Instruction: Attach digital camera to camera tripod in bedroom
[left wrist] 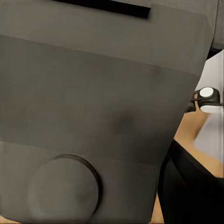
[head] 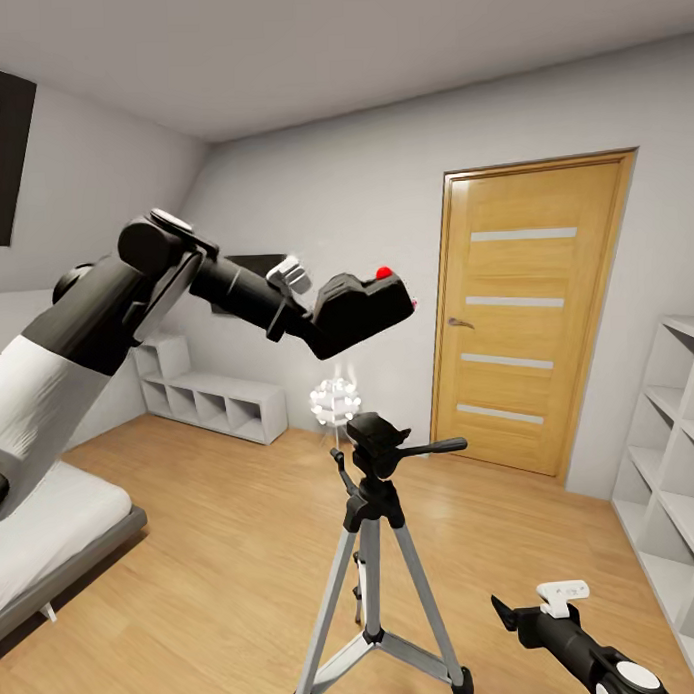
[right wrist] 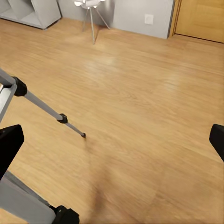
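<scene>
Overhead, left gripper (head: pixel 401 303) pinched digital camera (head: pixel 361 308), held above camera tripod (head: pixel 379 546) head, clear gap between. Right gripper (head: pixel 511 613) hung low beside tripod legs, fingers spread wide, holding nothing. Oak door (head: pixel 526 311) behind.

Even, soft daylight-like render, no harsh glare.
The head view is bright and sharp, walls bowing slightly toward its edges. The floor (right wrist: pixel 140 93) carries a pale sheen and a faint smeared shadow. In the left wrist view the digital camera (left wrist: pixel 93 107) looms close, grey and blurred.
</scene>
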Controlling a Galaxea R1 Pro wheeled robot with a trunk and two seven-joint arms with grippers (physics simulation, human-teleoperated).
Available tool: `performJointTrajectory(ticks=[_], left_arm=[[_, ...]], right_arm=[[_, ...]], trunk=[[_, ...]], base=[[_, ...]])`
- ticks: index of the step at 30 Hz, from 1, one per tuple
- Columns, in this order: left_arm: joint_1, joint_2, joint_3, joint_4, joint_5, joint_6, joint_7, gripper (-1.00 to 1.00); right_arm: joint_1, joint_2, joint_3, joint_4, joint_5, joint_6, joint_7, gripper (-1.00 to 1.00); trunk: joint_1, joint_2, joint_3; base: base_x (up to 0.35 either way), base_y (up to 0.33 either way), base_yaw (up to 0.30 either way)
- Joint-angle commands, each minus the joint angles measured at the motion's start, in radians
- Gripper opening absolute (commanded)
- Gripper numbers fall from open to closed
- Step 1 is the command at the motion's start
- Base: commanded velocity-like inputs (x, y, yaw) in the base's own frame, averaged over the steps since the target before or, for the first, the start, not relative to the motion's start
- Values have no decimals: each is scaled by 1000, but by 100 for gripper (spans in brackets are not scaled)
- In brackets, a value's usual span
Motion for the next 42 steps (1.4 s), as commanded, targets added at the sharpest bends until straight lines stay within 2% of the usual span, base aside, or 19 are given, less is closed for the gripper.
performJointTrajectory(ticks=[1,6,12,16,19,22,24,26,27,30,32,35,42], left_arm=[[1,5,-8,-2,2,7,-7,-100],[5,18,-30,-9,4,7,-19,-100],[8,22,-43,-11,4,7,-24,-100],[9,22,-73,0,4,7,-25,-100],[9,10,-99,51,4,7,-25,-100],[9,-13,-114,135,4,7,-26,-100],[9,-40,-123,190,4,7,-26,-100],[9,-56,-126,204,4,7,-25,-100],[9,-76,-132,222,4,7,-25,-100],[9,-95,-150,248,4,7,-25,-100],[9,-109,-188,281,4,7,-25,-100],[9,-114,-208,298,4,7,-25,-100],[5,-117,-224,309,4,7,-25,-100]], right_arm=[[0,0,-2,-1,-10,7,5,100],[-1,1,-2,0,-10,7,4,100],[-32,2,-2,38,-10,-5,-31,100],[-52,3,-2,97,-9,-71,-44,100],[-61,4,-2,129,-9,-123,-48,100],[-68,5,-2,152,-8,-152,-49,100],[-71,9,-1,163,-8,-166,-50,100],[-71,11,-1,165,-7,-169,-50,100],[-72,12,0,167,-7,-171,-50,100],[-72,15,1,170,-7,-176,-51,100],[-72,18,4,177,-7,-202,-51,100],[-72,20,5,197,-6,-225,-51,100],[-72,23,19,230,-5,-258,-51,100]], trunk=[[0,-1,0],[0,-1,0],[0,-1,0],[0,-1,0],[0,-1,0],[0,-1,0],[0,-1,0],[0,-1,0],[0,-1,0],[0,-1,0],[0,-1,0],[0,-1,0],[0,-1,0]], base=[[0,0,0],[0,0,0],[0,0,0],[0,0,0],[0,0,0],[0,0,0],[0,0,0],[0,0,0],[0,0,0],[0,0,0],[0,0,0],[0,0,0],[0,0,0]])
